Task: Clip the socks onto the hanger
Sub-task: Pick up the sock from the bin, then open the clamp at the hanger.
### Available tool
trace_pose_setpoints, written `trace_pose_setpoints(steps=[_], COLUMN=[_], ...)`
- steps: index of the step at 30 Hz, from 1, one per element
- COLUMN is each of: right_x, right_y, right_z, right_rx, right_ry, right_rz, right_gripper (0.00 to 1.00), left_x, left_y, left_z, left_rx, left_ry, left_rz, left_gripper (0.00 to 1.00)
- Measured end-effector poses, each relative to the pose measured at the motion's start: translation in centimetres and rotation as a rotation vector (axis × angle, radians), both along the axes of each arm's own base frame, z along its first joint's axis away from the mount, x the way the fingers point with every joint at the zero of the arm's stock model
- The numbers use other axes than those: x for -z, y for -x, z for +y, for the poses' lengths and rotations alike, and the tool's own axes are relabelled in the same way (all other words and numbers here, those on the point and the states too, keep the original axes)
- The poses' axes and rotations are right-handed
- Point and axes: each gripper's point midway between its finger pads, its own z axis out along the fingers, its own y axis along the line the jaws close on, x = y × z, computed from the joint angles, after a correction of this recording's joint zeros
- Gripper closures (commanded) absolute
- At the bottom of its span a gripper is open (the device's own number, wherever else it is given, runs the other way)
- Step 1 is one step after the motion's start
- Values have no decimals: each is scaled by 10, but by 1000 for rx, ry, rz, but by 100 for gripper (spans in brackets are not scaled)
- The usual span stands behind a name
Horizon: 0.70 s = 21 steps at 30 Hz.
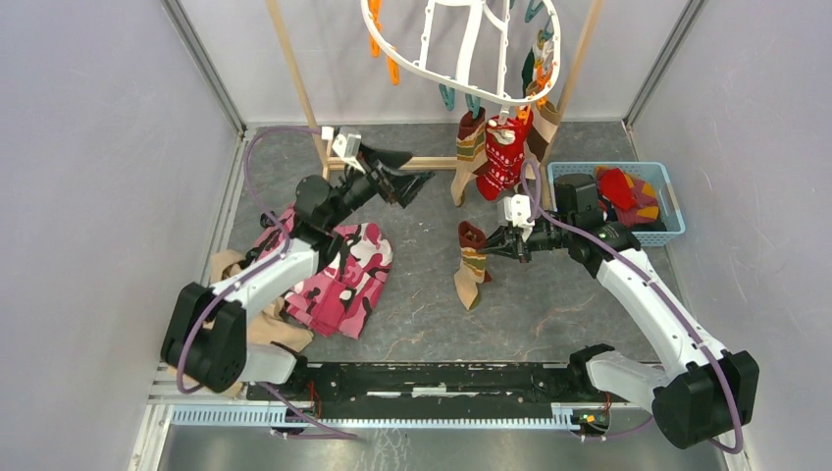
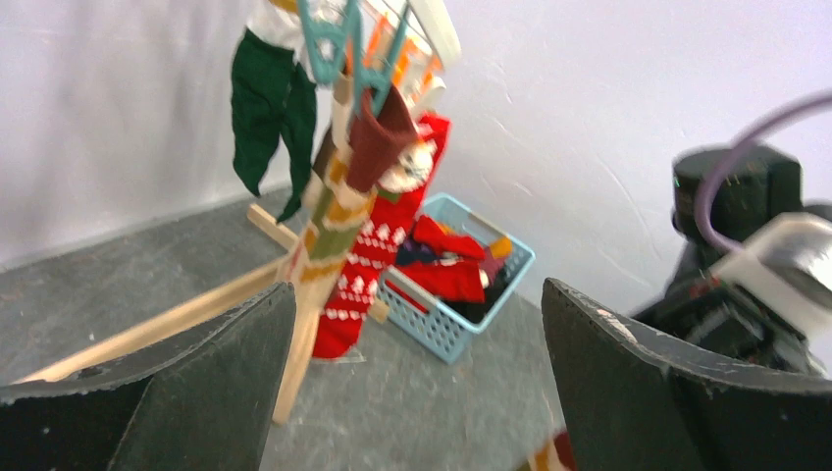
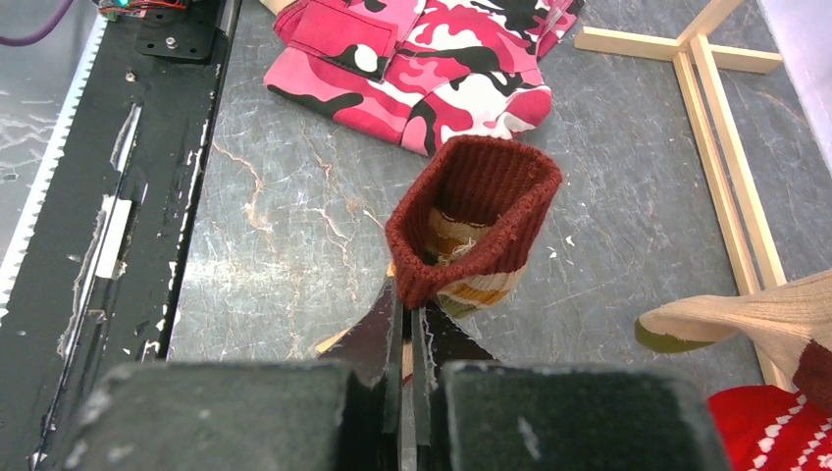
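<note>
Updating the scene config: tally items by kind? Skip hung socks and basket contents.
Hanger: 1
Rack: 1
Basket: 1
Cloths: 2, pink camo cloth and tan cloth
Sock in right gripper: 1
Total: 6

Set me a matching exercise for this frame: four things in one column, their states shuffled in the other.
1. left gripper
2. right gripper
3. basket
4. camouflage cloth

A. shut on a striped sock
B. lies on the table
C. open, empty
D. holds red socks

Pairs: 1-C, 2-A, 3-D, 4-B
</note>
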Motion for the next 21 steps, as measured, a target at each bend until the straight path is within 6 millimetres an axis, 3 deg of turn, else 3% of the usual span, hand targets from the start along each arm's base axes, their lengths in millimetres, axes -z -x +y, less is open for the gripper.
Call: trace_pose_setpoints(steps=[4, 9, 16, 21], right_x=[-1, -2, -3, -4], right_y=[1, 0, -1, -2], right_z=[0, 1, 1, 2], right_rx=[-2, 2, 5, 6], right_ry=[-5, -10, -13, -14], right_rz=[9, 10, 7, 8], right_gripper=[100, 100, 100, 100], left_x=[-16, -22, -25, -37], left_y=[-33, -64, -82, -86], left_z=[-7, -15, -20, -23], left_rx=[-29, -58, -74, -75], left_ry=[48, 79, 80, 93], left_rz=[23, 55, 82, 64], left_gripper=[6, 11, 12, 19])
